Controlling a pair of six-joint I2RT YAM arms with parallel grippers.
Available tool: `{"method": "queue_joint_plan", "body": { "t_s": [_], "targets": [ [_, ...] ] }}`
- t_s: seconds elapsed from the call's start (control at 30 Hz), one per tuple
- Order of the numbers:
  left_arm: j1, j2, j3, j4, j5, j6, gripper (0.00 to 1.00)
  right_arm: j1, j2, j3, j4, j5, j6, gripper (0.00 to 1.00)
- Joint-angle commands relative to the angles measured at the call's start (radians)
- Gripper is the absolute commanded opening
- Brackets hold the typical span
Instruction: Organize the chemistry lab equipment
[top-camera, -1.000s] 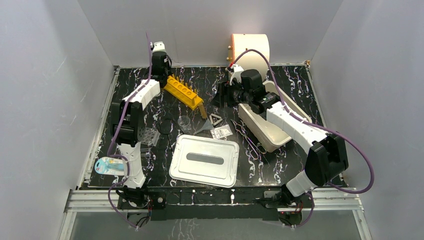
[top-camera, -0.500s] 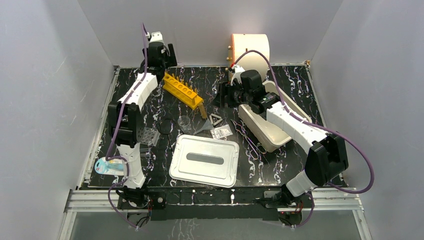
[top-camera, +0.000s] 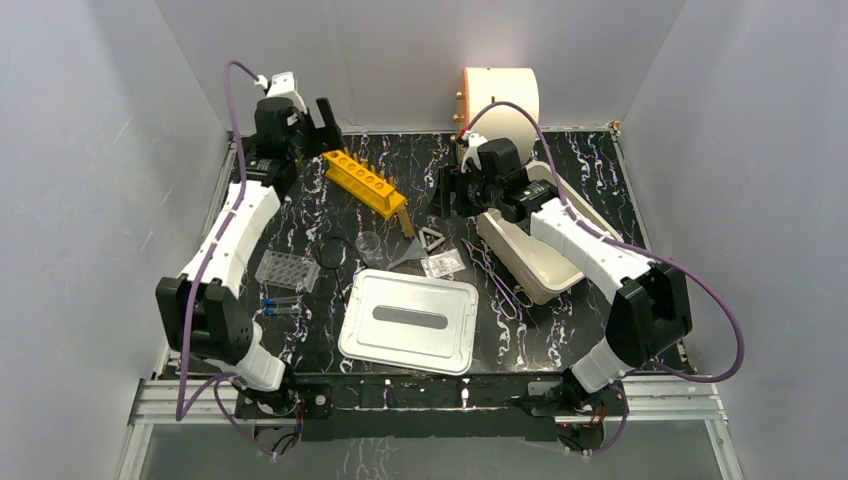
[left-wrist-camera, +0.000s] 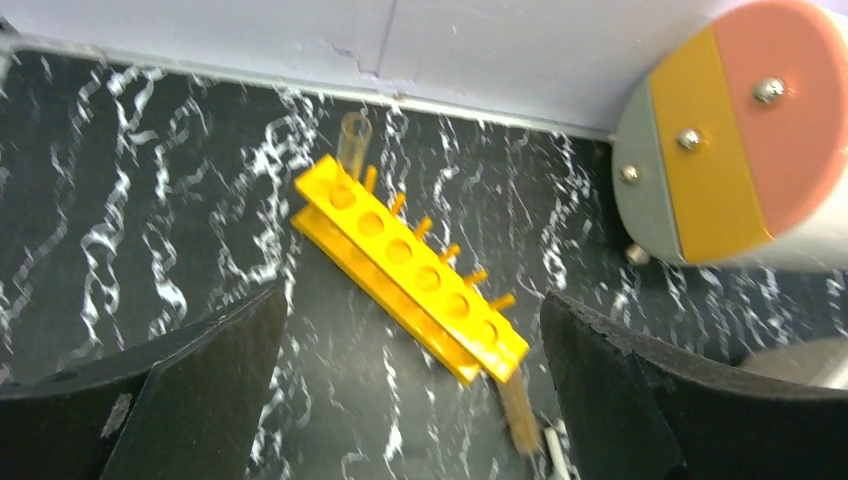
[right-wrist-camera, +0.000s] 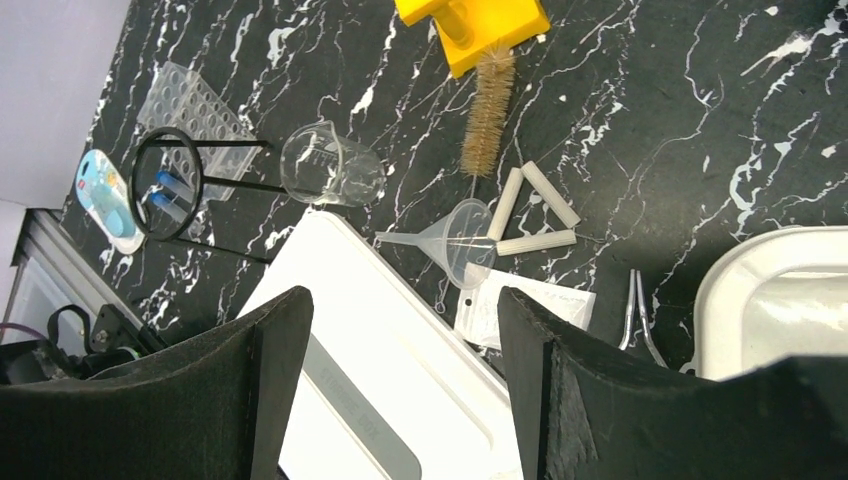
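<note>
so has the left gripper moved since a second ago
Yes. The left gripper has drawn back leftward and up, off the far end of the orange tube rack where it was before, and its jaws now stand open.

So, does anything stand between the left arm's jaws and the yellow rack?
Nothing visible does. The left gripper has open jaws, and the yellow rack shows unobstructed between them in its wrist view.

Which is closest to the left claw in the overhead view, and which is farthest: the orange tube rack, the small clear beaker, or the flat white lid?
1. The orange tube rack, at the back, just beside the left gripper.
2. The small clear beaker, in the middle.
3. The flat white lid, toward the front.
</note>
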Motion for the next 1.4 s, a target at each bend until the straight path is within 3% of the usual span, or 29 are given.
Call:
{"method": "queue_joint_plan", "body": {
  "t_s": [0.0, 0.17, 0.37, 0.67, 0.97, 1.37],
  "targets": [
    [0.011, -0.11, -0.075, -0.184, 0.111, -0.129, 0.98, -0.006, 0.024, 0.073, -0.037, 0.036, -0.013, 0.76],
    [0.015, -0.209, -0.211, -0.27, 0.219, -0.243, 0.98, 0.003, 0.101, 0.111, -0.114, 0.053, -0.008, 0.72],
    [0.017, -0.275, -0.294, -0.257, 0.349, -0.349, 0.98, 0.057, 0.168, 0.128, -0.14, 0.118, 0.022, 0.71],
    [0.017, -0.244, -0.266, -0.252, 0.407, -0.352, 0.98, 0.139, 0.317, 0.208, -0.149, 0.088, 0.077, 0.68],
    [0.017, -0.228, -0.256, -0.245, 0.438, -0.368, 0.98, 0.144, 0.389, 0.236, -0.137, 0.159, 0.091, 0.47],
    [0.017, -0.209, -0.257, -0.228, 0.483, -0.39, 0.98, 0.139, 0.44, 0.24, -0.087, 0.05, 0.034, 0.27]
  ]
}}
